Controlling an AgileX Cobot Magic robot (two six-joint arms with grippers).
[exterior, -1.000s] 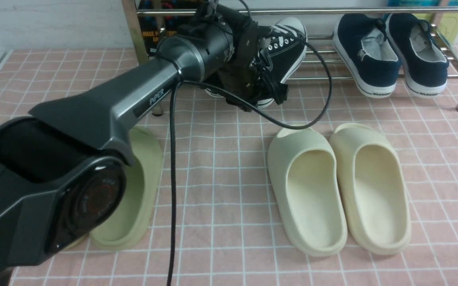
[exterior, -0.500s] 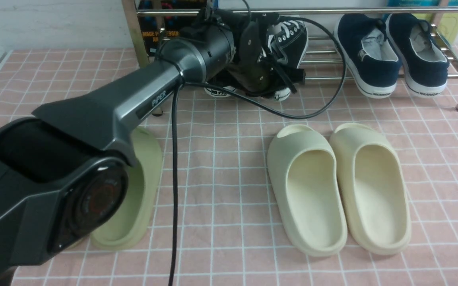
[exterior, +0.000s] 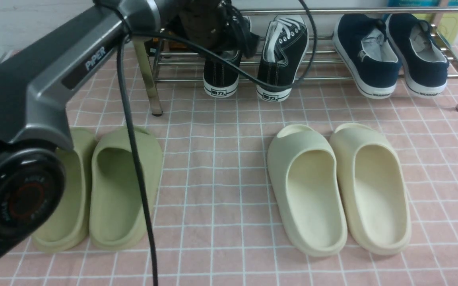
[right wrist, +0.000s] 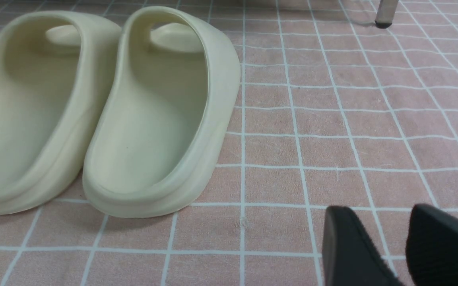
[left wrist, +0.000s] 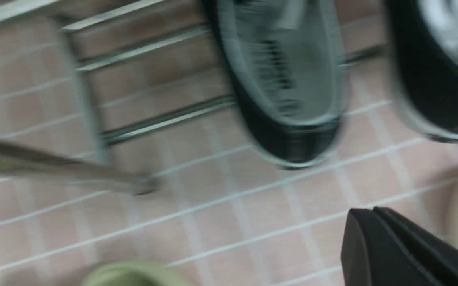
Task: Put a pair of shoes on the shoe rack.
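Note:
Two black canvas sneakers rest side by side on the chrome shoe rack (exterior: 324,37), heels toward me: the left one (exterior: 221,77) and the right one (exterior: 282,59). My left arm (exterior: 94,59) reaches up over the rack's left end, and its wrist hides the left sneaker's front. In the blurred left wrist view my left gripper (left wrist: 366,214) is shut and empty, raised above the floor and apart from a sneaker (left wrist: 288,87). My right gripper (right wrist: 388,226) is open and empty low over the floor.
A pair of navy slip-ons (exterior: 388,55) sits on the rack's right part. Green slides (exterior: 121,182) lie front left and cream slides (exterior: 340,186) front right on the pink checked cloth (exterior: 221,159). A rack leg (exterior: 147,79) stands by my left arm.
My left arm has lifted up and to the left, away from the second sneaker. That sneaker is let go and now rests on the rack beside the first.

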